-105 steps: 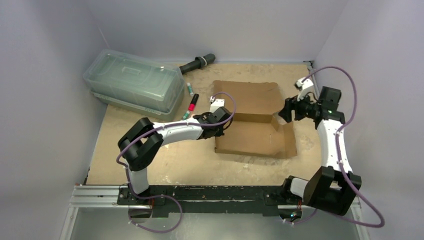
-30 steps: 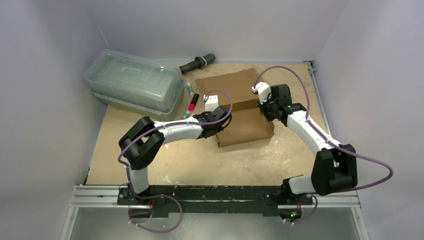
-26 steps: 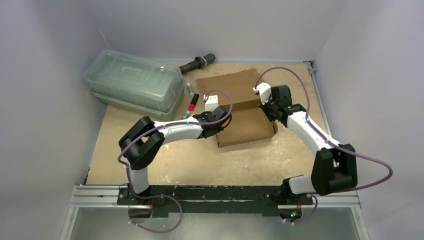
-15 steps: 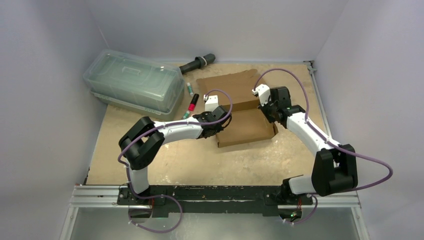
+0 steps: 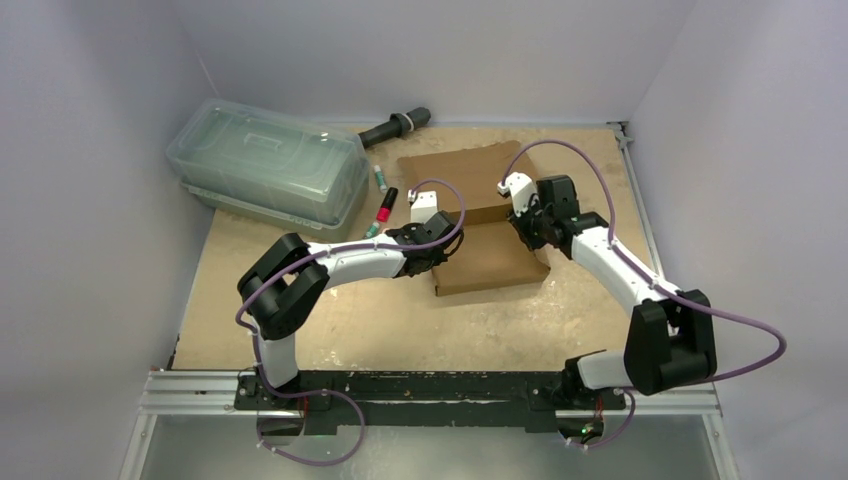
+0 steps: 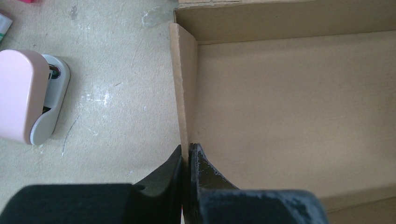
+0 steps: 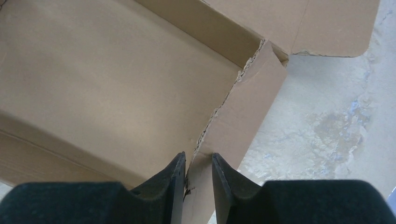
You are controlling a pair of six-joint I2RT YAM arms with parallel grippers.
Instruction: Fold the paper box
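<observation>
Paper box (image 5: pixel 490 258) of plain brown corrugated cardboard sat mid-counter between the arms. Its shallow tray was partly formed, and a flat flap with a rounded corner lay behind it. The left gripper (image 6: pixel 188 151) had its matte black jaws pinched tight on the upright left wall. The right gripper (image 7: pixel 198 161) held its jaws narrow, loosely astride the right wall, whose ragged upper edge showed torn fluting. The counter (image 5: pixel 330 320) was tan, scuffed and blotched pale. A rounded pink-and-grey plastic item (image 6: pixel 28 102) lay left of the paper box, apart from it. Far left stood a clear greenish lidded container (image 5: pixel 265 165), with markers (image 5: pixel 385 205) beside it, their labels too small to read.
</observation>
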